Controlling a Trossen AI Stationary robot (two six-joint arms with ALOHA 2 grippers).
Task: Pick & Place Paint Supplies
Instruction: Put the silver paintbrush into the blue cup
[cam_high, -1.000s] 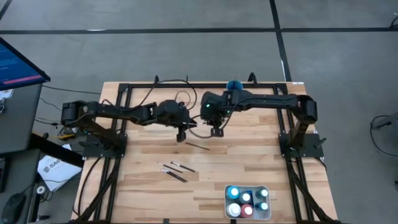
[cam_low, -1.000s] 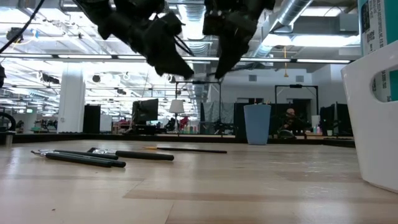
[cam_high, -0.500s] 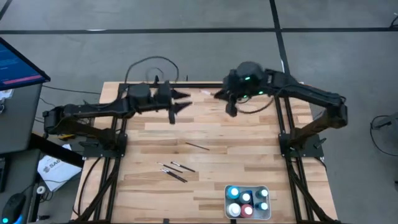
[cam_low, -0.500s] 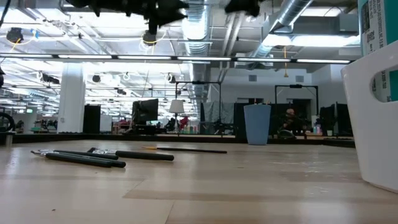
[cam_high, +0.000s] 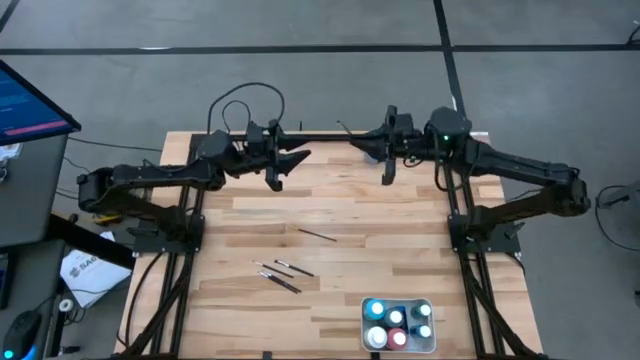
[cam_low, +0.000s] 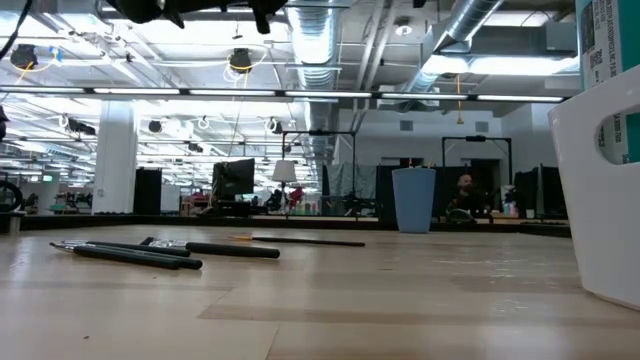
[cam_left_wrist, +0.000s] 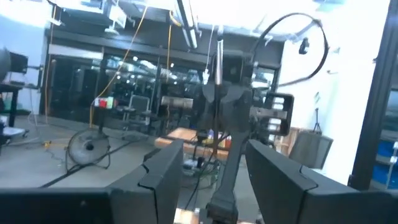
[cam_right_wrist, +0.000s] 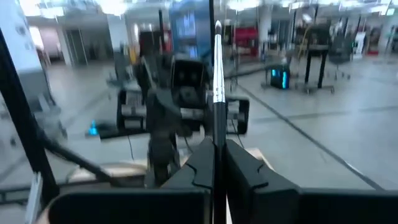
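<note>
We see both arms raised over the far edge of the table (cam_high: 330, 200), facing each other. The right gripper (cam_high: 383, 140), just right of centre, is clenched on a paintbrush (cam_right_wrist: 217, 93); in the right wrist view the brush stands straight up between the closed fingers (cam_right_wrist: 245, 171), pale bristles at the top end. In the high view its thin handle pokes out to the left of the gripper.

The left gripper (cam_high: 290, 160) is just left of centre, pointing right. Its fingers (cam_left_wrist: 161, 171) are spread apart with nothing between them, so it is released.

One loose brush (cam_high: 317, 234) lies alone mid-table. A small cluster of brushes (cam_high: 280, 274) lies nearer and slightly left, close together; from table height they show as dark handles lying flat on the wood (cam_low: 140, 250).

The paint bottles (cam_high: 397, 324) stand in the white tray (cam_high: 364, 312) at the near right edge of the table: light-capped, some blue, one red. The tray wall fills the right side of the low view (cam_low: 600, 190).

The blue cup (cam_low: 414, 199) stands upright at the far edge of the table, seen whole in the low view only; in the high view the right gripper covers most of that spot.
</note>
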